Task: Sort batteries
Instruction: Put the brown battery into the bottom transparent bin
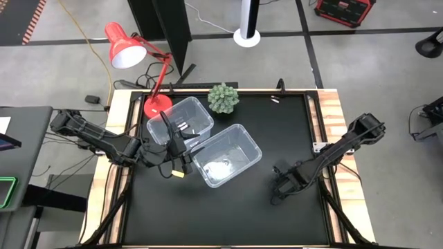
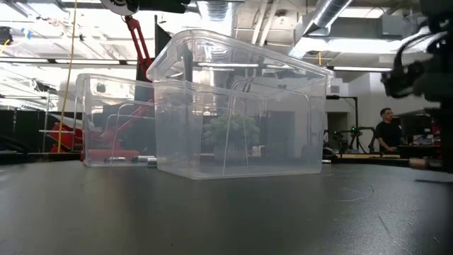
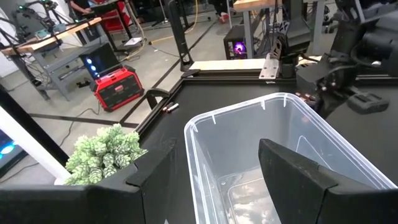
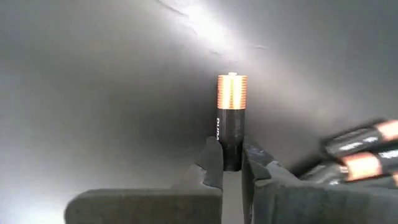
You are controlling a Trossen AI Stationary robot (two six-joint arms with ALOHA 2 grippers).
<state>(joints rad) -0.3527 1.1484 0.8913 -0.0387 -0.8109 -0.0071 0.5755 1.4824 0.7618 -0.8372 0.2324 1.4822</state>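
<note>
My right gripper stands over the table's right near part, shut on a dark battery with a copper end. More dark, copper-ended batteries lie on the black mat beside it. Two clear plastic bins stand mid-table. The far-left bin holds a few batteries, and the near bin is empty. My left gripper hangs open above the near bin's left end, touching nothing. One lone battery lies near the table's far edge. My right gripper pinches the battery's dark end between its two fingers. The fingers come steeply from above. The battery runs on along their line, its copper end sticking out past the fingertips toward the mat. Whether that end is clear of the mat I cannot tell.
A small green plant stands at the far edge behind the bins. A red desk lamp rises at the far left corner. Bare black mat lies along the near edge. A person stands in the room beyond.
</note>
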